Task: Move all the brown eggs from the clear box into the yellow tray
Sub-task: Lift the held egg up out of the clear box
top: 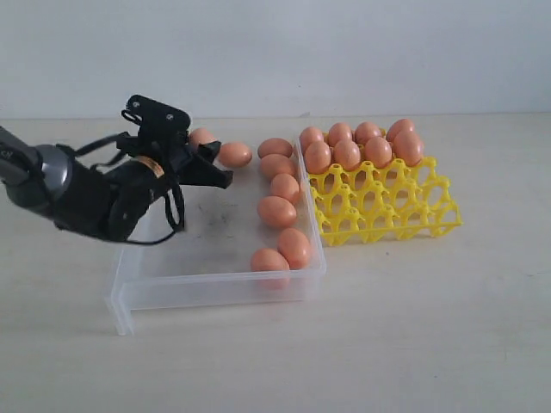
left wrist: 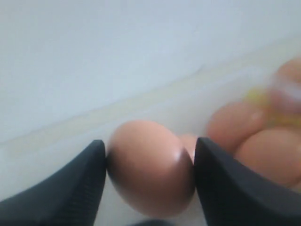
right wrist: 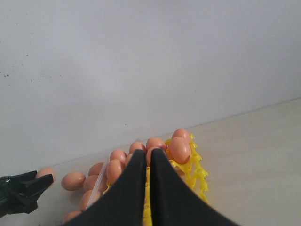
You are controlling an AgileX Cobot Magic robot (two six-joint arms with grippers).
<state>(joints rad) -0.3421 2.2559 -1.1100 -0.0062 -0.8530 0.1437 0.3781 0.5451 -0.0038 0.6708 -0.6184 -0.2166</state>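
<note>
1. Roughly halfway, by my reckoning: eight brown eggs [top: 346, 154] sit in the yellow tray [top: 392, 215]. They fill the two rows on its far side, and the nearer cups are all bare.
2. The clear box [top: 215, 284] lies right beside the tray, on the left arm's side. About eight eggs are left in it, one half hidden behind the arm.
3. Six of those lie in a loose string along the box wall next to the tray, and two lie farther from the tray.
4. The left gripper [top: 221, 165] is raised over the box, well apart from the tray. Its jaws are half open around one brown egg [left wrist: 150, 167], with the fingers [left wrist: 225, 188] right at its flanks.
5. The right gripper [right wrist: 146, 153] shows only in its own camera, which faces the tray. Its jaws are pressed together and hold nothing.
6. Half the load remains to be moved, and the bare cups look ready for it.
</note>
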